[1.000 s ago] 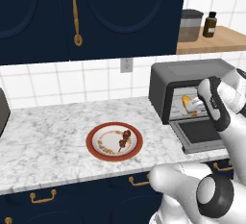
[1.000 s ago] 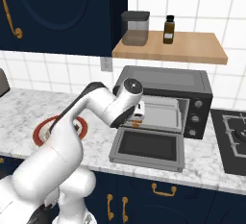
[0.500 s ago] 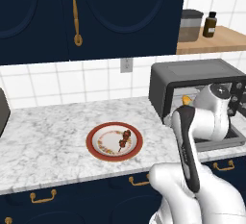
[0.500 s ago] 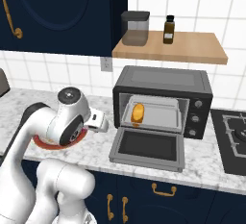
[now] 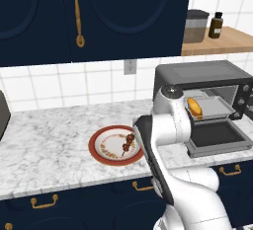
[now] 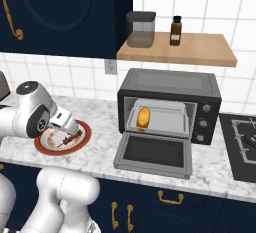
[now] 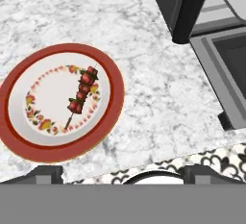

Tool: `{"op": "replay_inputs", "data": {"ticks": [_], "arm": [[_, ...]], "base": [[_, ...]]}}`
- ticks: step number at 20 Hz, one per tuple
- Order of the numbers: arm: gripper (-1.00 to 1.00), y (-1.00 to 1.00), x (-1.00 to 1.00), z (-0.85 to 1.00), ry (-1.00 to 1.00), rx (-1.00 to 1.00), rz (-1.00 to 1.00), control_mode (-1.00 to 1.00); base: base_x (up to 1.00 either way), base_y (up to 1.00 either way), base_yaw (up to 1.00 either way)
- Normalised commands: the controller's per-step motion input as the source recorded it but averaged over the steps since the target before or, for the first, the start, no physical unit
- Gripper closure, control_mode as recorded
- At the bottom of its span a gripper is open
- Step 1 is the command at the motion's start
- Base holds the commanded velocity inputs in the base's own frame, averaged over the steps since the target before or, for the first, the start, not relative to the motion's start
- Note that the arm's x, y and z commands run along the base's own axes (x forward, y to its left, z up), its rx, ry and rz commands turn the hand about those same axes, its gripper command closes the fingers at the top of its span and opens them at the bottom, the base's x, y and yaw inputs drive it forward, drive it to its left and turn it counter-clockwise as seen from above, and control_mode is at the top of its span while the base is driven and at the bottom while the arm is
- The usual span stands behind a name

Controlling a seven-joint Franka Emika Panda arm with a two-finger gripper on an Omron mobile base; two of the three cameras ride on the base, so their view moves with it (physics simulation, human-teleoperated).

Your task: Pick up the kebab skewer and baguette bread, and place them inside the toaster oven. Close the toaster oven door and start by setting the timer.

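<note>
Partly arm-hidden plate under kebab skewer.

Plate: red-brown rim, white centre, ring of small red and yellow flowers. Kebab skewer: dark red and brown chunks on thin pale stick. Baguette bread: golden-orange. Toaster oven: dark grey, grey knobs; toaster oven door: grey frame, dark window. Table: white marble, grey veins. Cabinets: navy, brass handles. Shelf: light wood. Wall tiles: white. Jar: smoky grey, dark lid; bottle at its 3 o'clock: brown.
</note>
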Motion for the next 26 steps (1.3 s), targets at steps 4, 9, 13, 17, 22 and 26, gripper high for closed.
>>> {"op": "replay_inputs", "data": {"ticks": [4,9,13,17,22,26], "arm": [[-1.00,0.56,0.15,-0.14,0.09,0.04,-0.02,-1.00],[-1.00,0.12,0.27,-0.37,0.07,0.06,0.00,-1.00],[-1.00,0.00,0.16,-0.50,0.00,0.06,0.00,-1.00],[-1.00,0.02,0.20,-0.38,-0.02,0.04,-0.05,-1.00],[-1.00,0.12,0.37,-0.39,0.01,0.01,-0.07,-1.00],[-1.00,0.19,0.44,-0.35,0.03,0.01,-0.06,-1.00]], "base": [[0.00,0.00,0.00],[0.00,0.00,0.00],[0.00,0.00,0.00],[0.00,0.00,0.00],[0.00,0.00,0.00],[0.00,0.00,0.00]]}}
